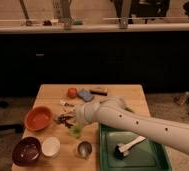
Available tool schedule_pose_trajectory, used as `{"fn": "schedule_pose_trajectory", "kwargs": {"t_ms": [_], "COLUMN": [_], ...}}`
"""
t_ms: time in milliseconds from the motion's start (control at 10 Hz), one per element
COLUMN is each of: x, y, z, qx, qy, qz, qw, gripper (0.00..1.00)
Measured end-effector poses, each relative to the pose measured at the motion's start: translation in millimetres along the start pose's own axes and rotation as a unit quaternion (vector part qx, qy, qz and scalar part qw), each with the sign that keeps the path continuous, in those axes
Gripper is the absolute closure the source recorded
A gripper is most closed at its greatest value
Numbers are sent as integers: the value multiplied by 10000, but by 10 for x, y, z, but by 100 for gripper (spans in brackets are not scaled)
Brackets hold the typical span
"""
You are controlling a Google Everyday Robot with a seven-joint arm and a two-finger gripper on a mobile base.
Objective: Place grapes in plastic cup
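The grapes [64, 119], a small dark reddish-purple bunch, hang from my gripper above the wooden table [118, 95] just right of the orange bowl. The pale-green plastic cup [77, 131] stands upright just below and right of them, partly covered by my wrist. My gripper [72, 118] is at the end of the white arm, well above the table, right at the grapes and just above the cup's rim.
An orange bowl [38, 118], a dark bowl [27, 150], a small white bowl [51, 147] and a metal cup [84, 149] stand at the front left. A green tray [153, 156] with a brush [129, 146] is at the front right. An orange-red fruit [72, 92], a blue item [86, 95] and a dark bar [99, 91] lie behind.
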Motion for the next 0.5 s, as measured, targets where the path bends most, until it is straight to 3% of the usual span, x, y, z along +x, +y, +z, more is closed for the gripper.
{"fn": "schedule_pose_trajectory", "kwargs": {"t_ms": [500], "x": [63], "y": [165], "z": [7], "qx": [155], "qy": [-163], "qz": [270], "qw": [9994], "gripper": [100]}}
